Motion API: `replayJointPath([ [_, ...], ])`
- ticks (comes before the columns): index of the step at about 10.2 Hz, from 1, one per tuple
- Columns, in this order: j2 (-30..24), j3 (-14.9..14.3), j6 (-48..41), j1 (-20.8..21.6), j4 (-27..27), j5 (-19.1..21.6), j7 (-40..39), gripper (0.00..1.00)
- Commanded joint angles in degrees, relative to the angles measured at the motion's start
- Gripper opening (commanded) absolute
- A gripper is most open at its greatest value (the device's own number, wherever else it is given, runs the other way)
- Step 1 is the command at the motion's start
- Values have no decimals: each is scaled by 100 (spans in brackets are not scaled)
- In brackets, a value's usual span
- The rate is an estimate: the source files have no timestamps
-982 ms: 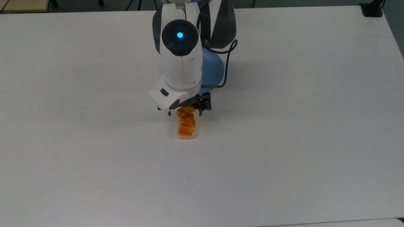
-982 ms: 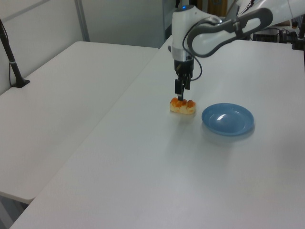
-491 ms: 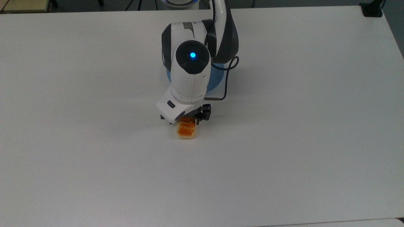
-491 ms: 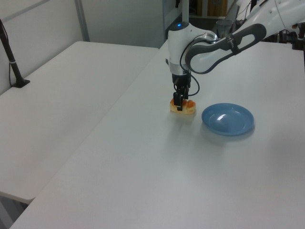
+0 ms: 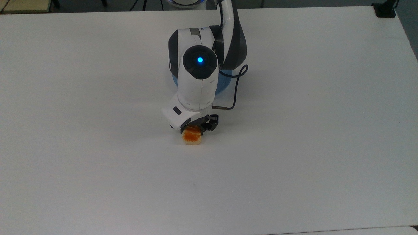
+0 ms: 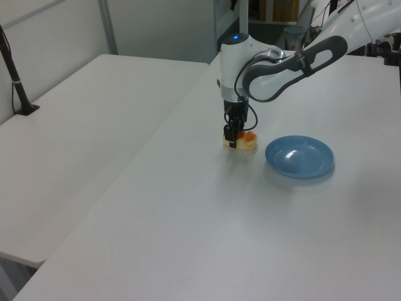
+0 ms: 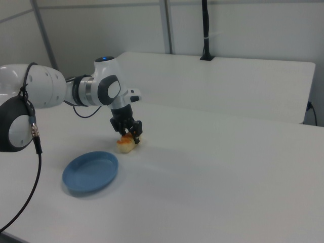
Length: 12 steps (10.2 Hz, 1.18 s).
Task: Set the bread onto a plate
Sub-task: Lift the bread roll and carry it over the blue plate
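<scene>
The bread [image 5: 192,137], an orange-brown glazed little loaf with pale sides, lies on the white table [image 5: 294,147]; it is also seen as the bread [image 6: 245,140] and the bread [image 7: 124,145]. My gripper [image 5: 195,129] is low over it, open, with one finger on each side of the loaf's middle and the hand hiding most of its top. The same gripper [image 6: 233,135] stands upright, fingers pointing down, as does the gripper [image 7: 129,133]. The light-blue plate [image 6: 299,157] sits bare beside the bread, mostly hidden under the arm as the plate [image 5: 224,85] and in full as the plate [image 7: 91,172].
A black cable [image 5: 235,94] loops off the wrist above the plate. A black clamp [image 5: 385,9] sits at the table's far right corner in the top view. A second white table [image 6: 88,119] with a black pole [image 6: 14,78] adjoins at the left view's left.
The gripper has come down and moved along the bread, from above one end to low astride its middle. The bread and the plate have stayed in place.
</scene>
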Motion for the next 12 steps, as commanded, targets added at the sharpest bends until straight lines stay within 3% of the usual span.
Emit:
replayJointPath([
  [1,-15,-52,73,93,-23,-95,127,70],
  [2,-15,-52,65,93,-32,-78,144,69],
  [3,-7,-52,65,93,-32,-60,170,60],
  [4,-15,-52,56,93,-32,-25,188,44],
  [6,-259,-52,-5,102,-119,-16,346,42],
  [12,-3236,-34,291,137,-3366,-7,276,43],
])
